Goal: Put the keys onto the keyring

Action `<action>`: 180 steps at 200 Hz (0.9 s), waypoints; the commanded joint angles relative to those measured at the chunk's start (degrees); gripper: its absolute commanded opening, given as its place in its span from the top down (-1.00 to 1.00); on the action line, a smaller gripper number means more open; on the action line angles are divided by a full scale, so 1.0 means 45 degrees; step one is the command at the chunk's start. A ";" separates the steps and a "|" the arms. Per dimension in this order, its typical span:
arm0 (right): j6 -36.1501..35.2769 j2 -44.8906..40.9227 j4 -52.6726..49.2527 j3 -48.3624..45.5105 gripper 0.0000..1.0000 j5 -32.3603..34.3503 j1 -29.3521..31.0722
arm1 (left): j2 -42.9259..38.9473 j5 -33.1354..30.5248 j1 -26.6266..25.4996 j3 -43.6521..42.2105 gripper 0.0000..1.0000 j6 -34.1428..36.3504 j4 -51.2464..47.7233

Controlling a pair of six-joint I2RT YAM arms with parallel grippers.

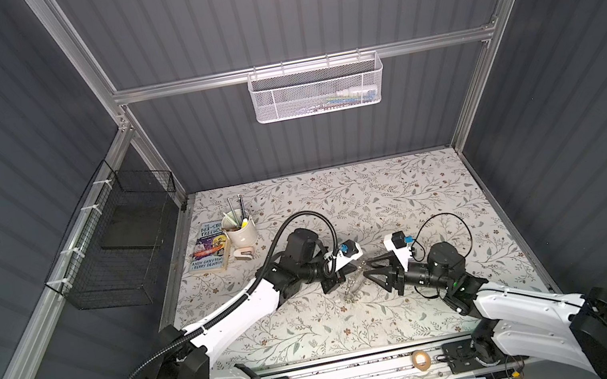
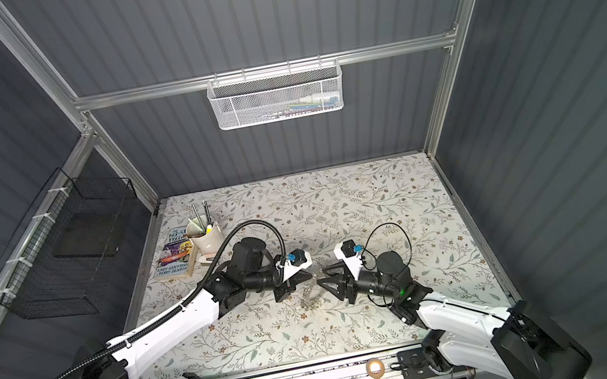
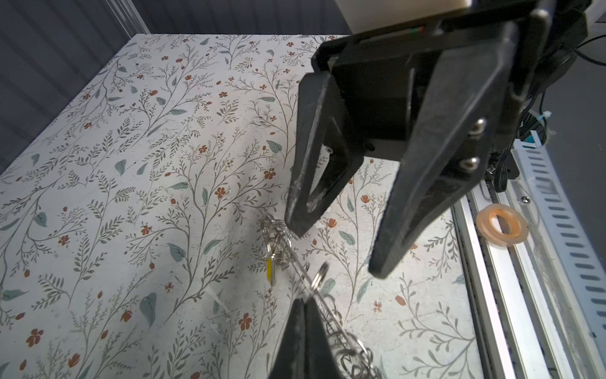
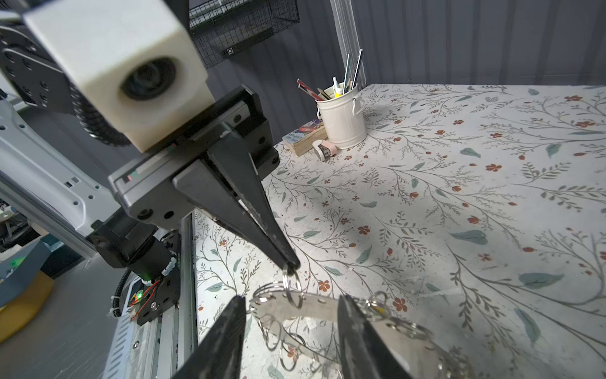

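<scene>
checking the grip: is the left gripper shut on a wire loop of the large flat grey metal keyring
Yes, the left gripper is pinched shut on a rim loop of the keyring.

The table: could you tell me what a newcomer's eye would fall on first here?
The meeting at mid-table: the left pincer is shut on a small wire loop of the keyring, while the right pincer stands open astride its flat band. Next, the white pot of pens at the far left of the floral table.
</scene>
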 commanded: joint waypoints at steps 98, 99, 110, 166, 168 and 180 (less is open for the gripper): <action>-0.0386 0.0410 -0.0693 0.0714 0.43 0.0033 0.0252 | 0.0173 0.1452 -0.0040 0.0474 1.00 0.0182 -0.0195; -0.0385 0.0410 -0.0686 0.0715 0.43 0.0040 0.0242 | 0.0177 0.1447 -0.0043 0.0465 1.00 0.0185 -0.0185; -0.0369 0.0447 -0.0669 0.0716 0.50 -0.0009 0.0249 | 0.0167 0.1467 -0.0044 0.0474 1.00 0.0168 -0.0203; -0.0379 0.0615 -0.0901 0.0897 0.86 -0.0168 0.0241 | 0.0123 0.1465 -0.0045 0.0398 1.00 0.0090 -0.0058; -0.0382 0.0623 -0.0920 0.0893 0.88 -0.0183 0.0245 | 0.0123 0.1463 -0.0040 0.0393 1.00 0.0090 -0.0053; -0.0366 0.0658 -0.1015 0.0941 0.99 -0.0188 0.0248 | 0.0106 0.1422 -0.0035 0.0397 1.00 0.0056 -0.0034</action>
